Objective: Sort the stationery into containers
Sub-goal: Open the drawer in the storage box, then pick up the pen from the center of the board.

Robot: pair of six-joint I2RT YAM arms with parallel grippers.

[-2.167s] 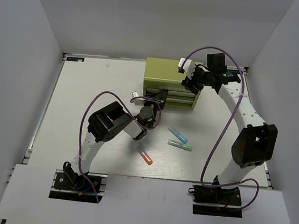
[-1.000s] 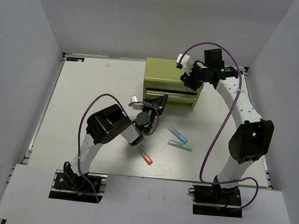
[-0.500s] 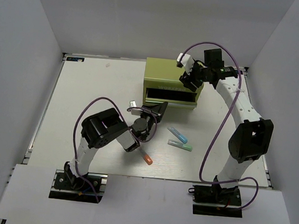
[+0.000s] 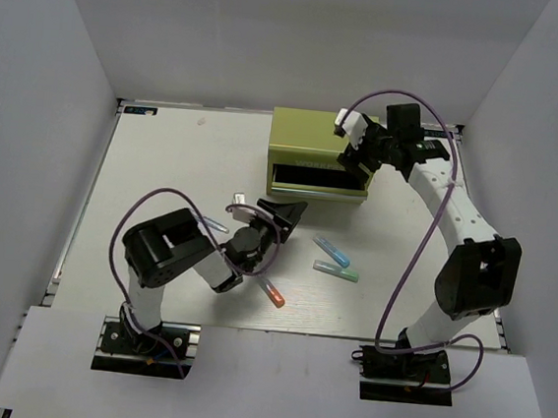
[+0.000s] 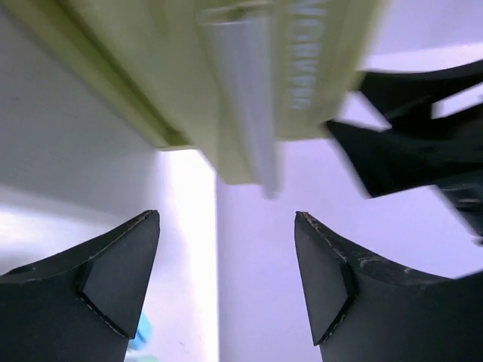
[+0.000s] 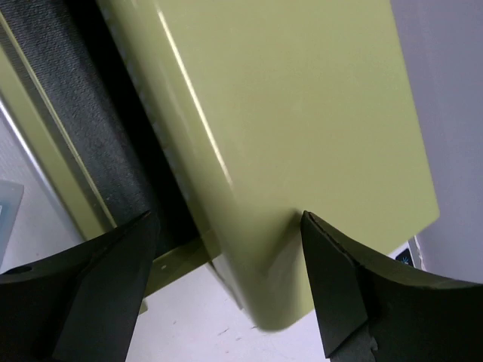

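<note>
The olive-green chest (image 4: 317,145) stands at the back of the table with a drawer (image 4: 318,178) pulled out, its dark lining showing. My left gripper (image 4: 285,211) hovers open and empty just in front of it. The left wrist view shows the chest (image 5: 181,68) blurred above the spread gripper (image 5: 226,215). My right gripper (image 4: 357,150) is open astride the chest's right top corner (image 6: 302,151), touching nothing visibly. On the table lie an orange-red-ended tube (image 4: 272,293), a blue tube (image 4: 330,249), a teal-green tube (image 4: 337,270) and a thin pale tube (image 4: 214,224).
White walls close in the table on the left, back and right. The left arm's elbow (image 4: 164,247) is folded low over the near-left table, its purple cable looping above it. The right arm (image 4: 457,211) reaches along the right side.
My left gripper has opened and drawn back from the chest toward the near left, its elbow swinging left. The drawer now stands open. My right gripper has opened wider on the chest's corner.
</note>
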